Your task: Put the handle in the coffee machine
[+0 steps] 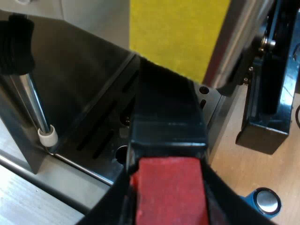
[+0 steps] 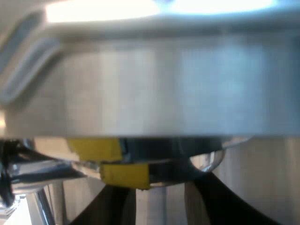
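The holder's dark handle (image 1: pixel 166 112) runs from my left gripper (image 1: pixel 168 197) toward the espresso machine (image 1: pixel 93 84). Its far end goes under the machine's front, just above the slotted drip tray (image 1: pixel 101 136). The handle's red end (image 1: pixel 168 185) sits between my left fingers (image 1: pixel 108 206), which are shut on it. The metal basket end is hidden behind the handle. My right gripper (image 2: pixel 161 206) hangs very close under a brushed metal part of the machine (image 2: pixel 150 89), its black fingers (image 2: pixel 218 199) spread with nothing between them.
A steam wand (image 1: pixel 35 108) with a black knob stands by the drip tray. A patch of yellow tape (image 1: pixel 178 33) is on the machine's front, and yellow tape pieces (image 2: pixel 124 174) show near the right gripper. A blue tamper (image 1: pixel 266 201) lies on the wooden table beside a black device (image 1: pixel 272 93).
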`<state>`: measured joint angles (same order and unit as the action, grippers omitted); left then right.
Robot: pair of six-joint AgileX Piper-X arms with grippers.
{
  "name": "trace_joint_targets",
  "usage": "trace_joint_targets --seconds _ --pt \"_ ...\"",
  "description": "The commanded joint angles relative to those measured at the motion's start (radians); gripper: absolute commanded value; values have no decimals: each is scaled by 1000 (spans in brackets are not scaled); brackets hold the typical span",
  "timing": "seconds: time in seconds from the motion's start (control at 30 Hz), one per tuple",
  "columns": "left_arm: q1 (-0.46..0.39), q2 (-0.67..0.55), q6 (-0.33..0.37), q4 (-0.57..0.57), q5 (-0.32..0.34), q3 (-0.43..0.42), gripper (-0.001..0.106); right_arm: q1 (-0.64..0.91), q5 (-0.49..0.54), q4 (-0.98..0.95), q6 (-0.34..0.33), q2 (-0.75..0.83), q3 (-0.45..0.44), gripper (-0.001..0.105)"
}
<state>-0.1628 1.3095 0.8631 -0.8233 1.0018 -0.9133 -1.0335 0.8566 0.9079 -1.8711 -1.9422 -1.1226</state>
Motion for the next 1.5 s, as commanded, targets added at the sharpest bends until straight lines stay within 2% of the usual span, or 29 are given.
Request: trace_joint_targets --seconds 0.03,0.1,0.17,0.27,0.33,0.43,0.7,0.87,1.13,1.27,1.33,1.5 --pt "5 -30 33 80 160 -44 0 6 0 95 -11 23 -18 28" --pt "5 -30 29 80 140 -44 1 6 0 117 -11 23 -18 28" --pt "5 -30 29 80 138 -44 8 6 4 128 -11 23 -20 28" --pt "5 -30 29 80 138 -44 30 6 18 129 -11 23 -24 28" --pt "5 -30 29 79 133 -44 51 6 22 129 -11 23 -29 28" --pt "5 -30 29 65 133 -44 61 6 22 129 -14 23 -36 28" --pt "5 -30 29 24 80 -44 62 6 22 135 -18 23 -40 28" --pt "-6 -39 29 18 79 -44 62 6 22 135 -18 23 -40 28" --pt "-76 -103 32 -6 81 -64 62 6 22 135 -18 23 -40 28" --pt "-91 -103 30 -80 81 -102 61 6 22 135 -18 23 -40 28" --pt "-93 -103 30 -170 81 -164 61 6 22 135 -18 23 -40 28" --pt "-93 -114 30 -205 50 -221 61 6 22 135 -18 23 -40 28"
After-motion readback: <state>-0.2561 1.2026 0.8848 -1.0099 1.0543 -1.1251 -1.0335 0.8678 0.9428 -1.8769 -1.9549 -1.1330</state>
